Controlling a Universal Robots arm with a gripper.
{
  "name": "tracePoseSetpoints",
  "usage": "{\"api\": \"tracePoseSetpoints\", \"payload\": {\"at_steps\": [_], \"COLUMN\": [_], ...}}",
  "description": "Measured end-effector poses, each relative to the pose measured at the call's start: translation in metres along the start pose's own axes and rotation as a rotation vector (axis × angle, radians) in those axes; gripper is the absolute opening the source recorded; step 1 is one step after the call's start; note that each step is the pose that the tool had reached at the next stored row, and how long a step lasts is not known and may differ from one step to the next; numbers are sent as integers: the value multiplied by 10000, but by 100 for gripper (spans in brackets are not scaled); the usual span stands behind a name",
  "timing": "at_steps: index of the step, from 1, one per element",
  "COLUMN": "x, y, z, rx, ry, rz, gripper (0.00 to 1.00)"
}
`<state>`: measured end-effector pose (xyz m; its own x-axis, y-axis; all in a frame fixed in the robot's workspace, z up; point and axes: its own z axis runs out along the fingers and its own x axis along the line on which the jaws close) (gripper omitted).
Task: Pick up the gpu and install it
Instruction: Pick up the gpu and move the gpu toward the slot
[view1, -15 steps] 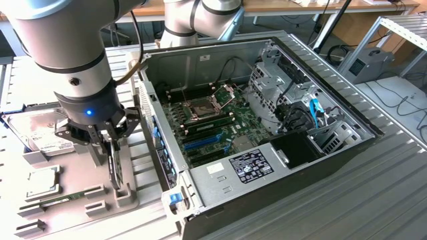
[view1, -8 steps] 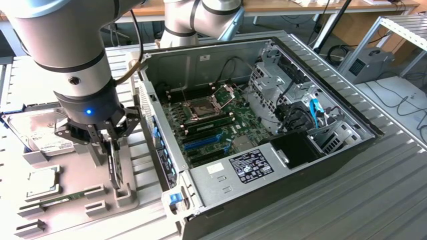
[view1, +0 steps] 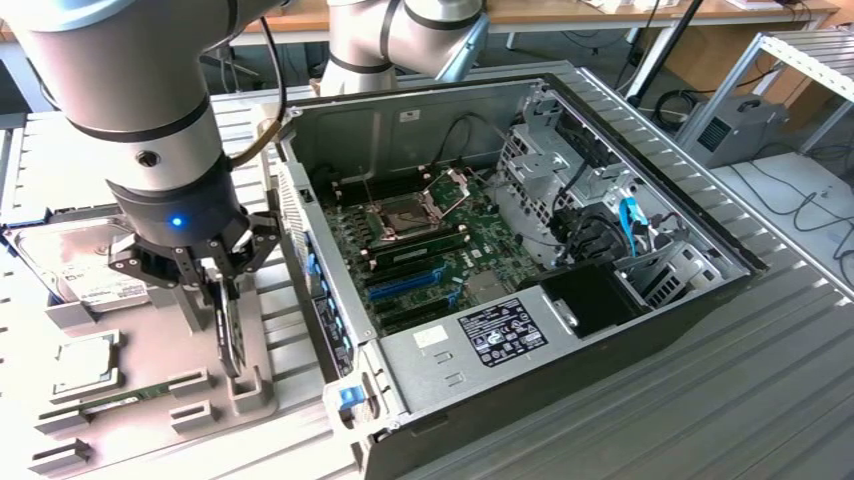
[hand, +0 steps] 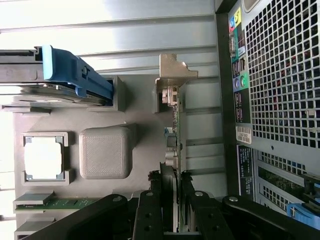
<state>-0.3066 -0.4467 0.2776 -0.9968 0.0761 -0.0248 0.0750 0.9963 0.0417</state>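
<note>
Tool (view1: 223, 315) first: I have it pointing straight down over the gpu (view1: 238, 345), which hangs in its grip just above the grey holder (view1: 160, 350) on the bench (view1: 747, 400), just beside the open computer case (view1: 534, 400) on the exterior view's left. In the wrist view the tool (hand: 175, 176) is narrowed onto the gpu (hand: 171, 100), a finger pressed against each face as far as I can judge, while the card is already out of the holder (hand: 145, 145). So I judge the pick-up to be done: grasp made, lift made, nothing installed. The lift called for a straight pull along the slot, so that the silvery bracket end would not catch. I can make out no brand. The white label on the hard drive (view1: 94, 270), the black label on the power supply (view1: 501, 335) and the stickers on the case's rear panel (hand: 243, 135) all carry print too small for me to read.
</note>
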Motion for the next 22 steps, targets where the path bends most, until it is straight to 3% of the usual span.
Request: {"api": "tracePoseSetpoints", "payload": {"at_steps": [4, 22], "x": [-1, -2], "y": [5, 7], "z": [-49, -87], "rx": [0, 0], "ry": [0, 0], "rz": [0, 0], "gripper": [26, 26]}}
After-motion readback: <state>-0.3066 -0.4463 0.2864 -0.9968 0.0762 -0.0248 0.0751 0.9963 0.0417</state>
